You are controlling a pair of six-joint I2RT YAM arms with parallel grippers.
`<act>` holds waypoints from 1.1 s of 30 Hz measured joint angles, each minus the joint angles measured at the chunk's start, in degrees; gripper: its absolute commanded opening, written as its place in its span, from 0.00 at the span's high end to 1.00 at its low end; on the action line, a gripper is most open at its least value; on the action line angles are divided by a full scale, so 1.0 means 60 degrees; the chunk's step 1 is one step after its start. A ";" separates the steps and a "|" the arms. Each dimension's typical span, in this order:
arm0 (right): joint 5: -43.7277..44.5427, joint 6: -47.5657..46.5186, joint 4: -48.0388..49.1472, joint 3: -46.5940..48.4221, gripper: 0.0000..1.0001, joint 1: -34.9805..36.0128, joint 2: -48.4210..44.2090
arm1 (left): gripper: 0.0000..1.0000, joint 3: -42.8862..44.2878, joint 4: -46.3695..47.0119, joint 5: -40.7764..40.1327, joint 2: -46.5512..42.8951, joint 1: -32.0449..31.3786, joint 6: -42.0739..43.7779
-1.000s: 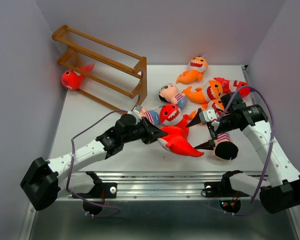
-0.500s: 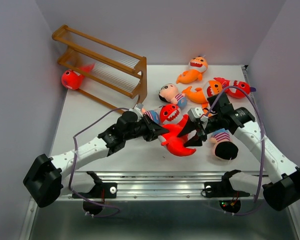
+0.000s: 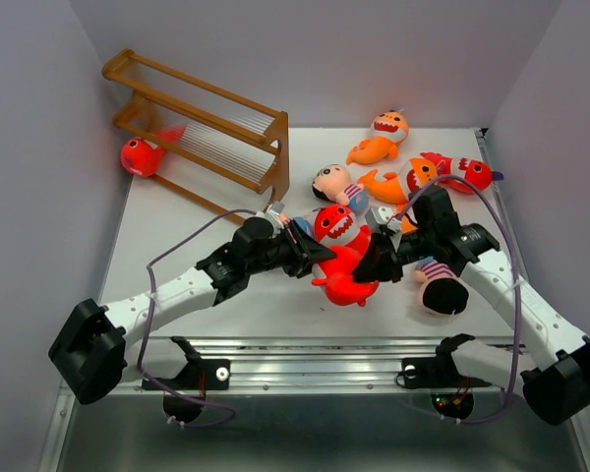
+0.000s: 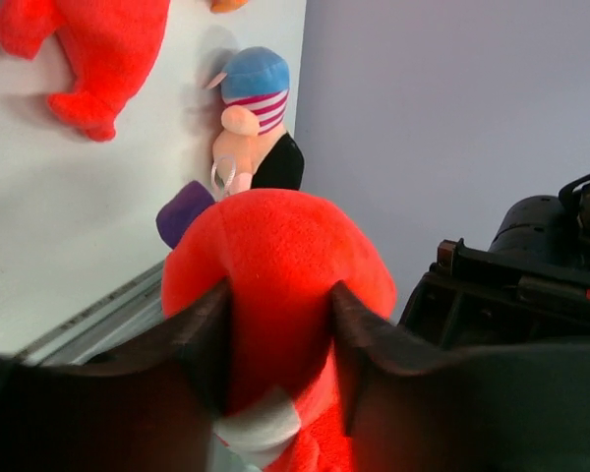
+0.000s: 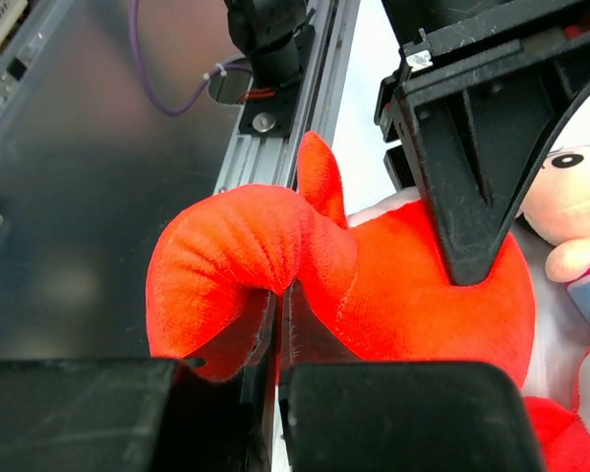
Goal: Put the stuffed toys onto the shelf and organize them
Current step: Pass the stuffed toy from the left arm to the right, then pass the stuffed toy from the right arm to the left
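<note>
A red shark hangs between both grippers well above the table's front middle. My left gripper straddles its body, and both fingers press the plush in the left wrist view. My right gripper is shut on its curled tail, with the jaws almost together. The brown shelf stands at the back left. Another red shark lies at the shelf's left end.
Loose toys lie behind and right of the grippers: a second red shark, a boy, two orange sharks, a red toy and a black-haired boy. A metal rail runs along the near edge.
My right gripper swung left from open beside the toys and shut on the red shark's tail. The left jaws have widened a little. The shark has bunched up between the two grippers.
</note>
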 measured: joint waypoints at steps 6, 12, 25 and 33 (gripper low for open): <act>-0.0321 0.1366 0.0412 -0.0022 0.99 -0.0317 -0.0339 | 0.16 0.0007 -0.0022 -0.0568 -0.0907 0.0000 0.0670; -0.0710 0.2779 0.0528 0.0353 0.99 -0.0874 -0.0131 | 0.08 0.0433 -0.0630 -0.1537 -0.2310 -0.0015 0.2320; -0.0364 0.6524 0.1253 0.1818 0.99 -0.1945 0.0780 | 0.01 0.1523 -0.1311 -0.3235 -0.4830 -0.0310 0.7756; 0.1177 0.9941 0.2364 0.2645 0.99 -0.2863 0.1198 | 0.01 0.1198 -0.1377 -0.4255 -0.4113 -0.2189 0.9442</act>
